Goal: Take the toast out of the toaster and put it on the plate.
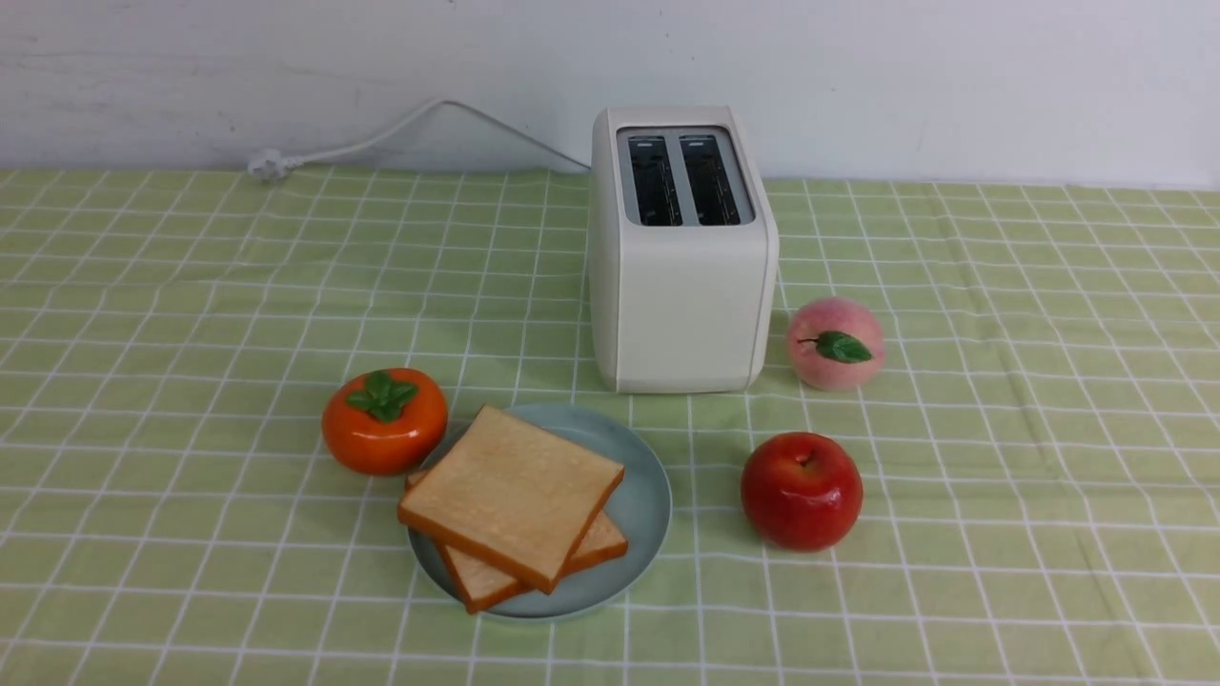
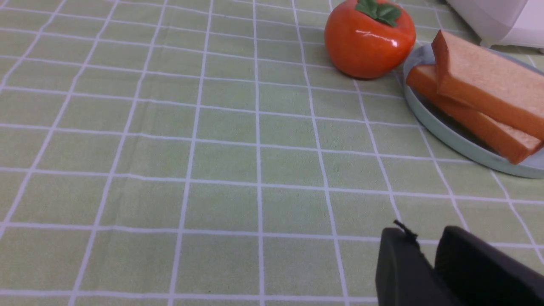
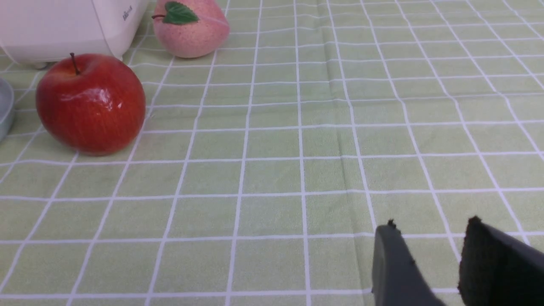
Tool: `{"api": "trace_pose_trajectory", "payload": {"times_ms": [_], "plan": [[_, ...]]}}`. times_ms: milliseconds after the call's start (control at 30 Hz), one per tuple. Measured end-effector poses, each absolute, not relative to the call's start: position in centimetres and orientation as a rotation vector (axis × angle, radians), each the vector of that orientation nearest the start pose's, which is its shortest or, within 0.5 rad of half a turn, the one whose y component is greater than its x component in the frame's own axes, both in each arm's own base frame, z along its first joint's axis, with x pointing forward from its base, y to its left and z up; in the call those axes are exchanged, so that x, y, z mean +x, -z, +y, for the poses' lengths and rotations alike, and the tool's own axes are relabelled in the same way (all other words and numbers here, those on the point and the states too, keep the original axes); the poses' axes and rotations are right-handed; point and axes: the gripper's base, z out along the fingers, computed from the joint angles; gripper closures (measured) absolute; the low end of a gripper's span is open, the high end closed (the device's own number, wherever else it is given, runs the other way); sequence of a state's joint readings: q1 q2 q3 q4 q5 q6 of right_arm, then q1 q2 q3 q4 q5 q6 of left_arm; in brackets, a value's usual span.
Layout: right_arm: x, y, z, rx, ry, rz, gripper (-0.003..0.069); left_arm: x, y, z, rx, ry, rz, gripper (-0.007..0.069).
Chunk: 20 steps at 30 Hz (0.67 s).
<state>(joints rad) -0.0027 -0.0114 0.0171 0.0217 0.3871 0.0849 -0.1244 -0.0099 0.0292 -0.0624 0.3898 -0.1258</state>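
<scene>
The cream-white toaster (image 1: 681, 305) stands at the back middle of the table, and both dark slots look empty. In front of it the pale blue-green plate (image 1: 653, 495) carries two stacked slices of toast (image 1: 515, 491); the upper slice lies skewed over the lower one (image 1: 596, 548). Neither arm shows in the front view. The left wrist view has the toast (image 2: 488, 80) on the plate (image 2: 442, 131) and a corner of the toaster (image 2: 505, 21). My left gripper (image 2: 426, 233) hangs over bare cloth, a narrow gap between its fingers and nothing in it. My right gripper (image 3: 430, 225) is open and empty over cloth.
An orange persimmon (image 1: 384, 424) touches the plate's left rim. A red apple (image 1: 801, 491) sits right of the plate, and a pink peach (image 1: 834, 343) lies beside the toaster's right side. The white cord (image 1: 381, 138) runs back left along the wall. A green checked cloth covers the table.
</scene>
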Motion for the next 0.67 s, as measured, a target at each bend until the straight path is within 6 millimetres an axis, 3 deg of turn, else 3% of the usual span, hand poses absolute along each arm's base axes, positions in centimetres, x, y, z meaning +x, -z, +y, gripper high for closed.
{"api": "trace_pose_trajectory", "payload": {"times_ms": [667], "plan": [[5.21, -17.33, 0.06, 0.095, -0.078, 1.875, 0.0420, 5.15, -16.89, -0.86, -0.040, 0.232, 1.898, 0.0479]]}}
